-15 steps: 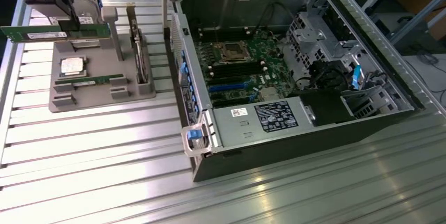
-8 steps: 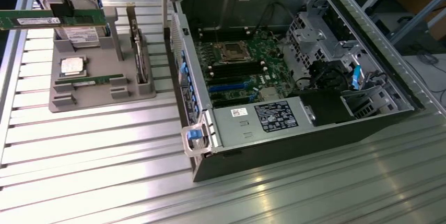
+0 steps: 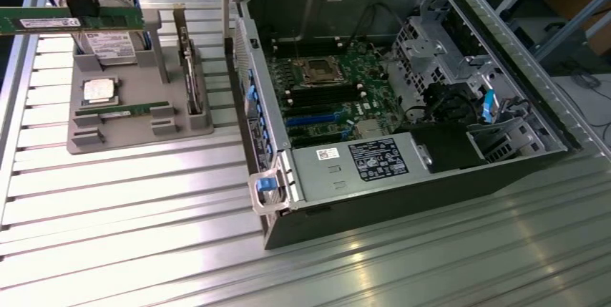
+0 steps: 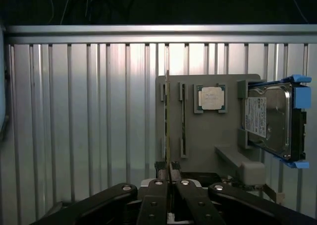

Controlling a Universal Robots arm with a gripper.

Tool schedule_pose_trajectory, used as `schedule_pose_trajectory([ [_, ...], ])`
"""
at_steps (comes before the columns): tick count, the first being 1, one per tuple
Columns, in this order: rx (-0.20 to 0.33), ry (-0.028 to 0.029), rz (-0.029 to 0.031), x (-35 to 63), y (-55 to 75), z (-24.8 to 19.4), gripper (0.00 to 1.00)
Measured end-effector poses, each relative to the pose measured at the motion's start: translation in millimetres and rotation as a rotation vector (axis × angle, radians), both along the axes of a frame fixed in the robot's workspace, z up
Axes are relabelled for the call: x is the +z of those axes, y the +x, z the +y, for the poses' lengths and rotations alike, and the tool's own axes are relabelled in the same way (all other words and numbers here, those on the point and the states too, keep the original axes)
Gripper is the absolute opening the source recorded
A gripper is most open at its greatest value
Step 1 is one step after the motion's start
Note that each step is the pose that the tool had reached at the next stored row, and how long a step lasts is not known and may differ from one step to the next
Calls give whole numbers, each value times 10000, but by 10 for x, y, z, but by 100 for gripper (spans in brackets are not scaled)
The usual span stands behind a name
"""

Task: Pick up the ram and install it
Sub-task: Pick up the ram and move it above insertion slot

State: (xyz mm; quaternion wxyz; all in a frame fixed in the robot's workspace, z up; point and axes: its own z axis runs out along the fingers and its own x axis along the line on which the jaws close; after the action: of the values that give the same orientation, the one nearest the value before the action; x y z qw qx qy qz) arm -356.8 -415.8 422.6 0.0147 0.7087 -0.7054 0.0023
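Observation:
My gripper (image 3: 84, 12) hangs above the grey holder tray (image 3: 134, 132) at the exterior view's upper left. It is shut on a ram stick (image 3: 48, 21), a long green board held level, clear of the tray. In the wrist view the held ram (image 4: 167, 121) appears edge-on, rising from between the closed fingertips (image 4: 161, 174) of the gripper (image 4: 167, 169). A second ram stick (image 3: 124, 111) lies in its tray slot (image 4: 184, 121).
The tray also carries a square silver CPU (image 3: 99, 90) (image 4: 211, 97) and a hard drive (image 3: 110, 44) (image 4: 270, 118) in a blue bracket. The open computer case (image 3: 277, 200) lies to the exterior view's right, with its motherboard (image 3: 334, 92) exposed. Ribbed metal table (image 3: 143, 235) all around.

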Motion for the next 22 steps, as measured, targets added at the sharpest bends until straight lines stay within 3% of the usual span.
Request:
schedule_pose_trajectory([
  [2,-1,0,-1,0,71,0,12],
  [7,-1,1,-2,-1,370,0,12],
  [9,-1,1,-2,-1,556,0,12],
  [14,-2,0,-1,-1,829,0,12],
  [22,-1,1,-1,-1,1466,0,12],
])
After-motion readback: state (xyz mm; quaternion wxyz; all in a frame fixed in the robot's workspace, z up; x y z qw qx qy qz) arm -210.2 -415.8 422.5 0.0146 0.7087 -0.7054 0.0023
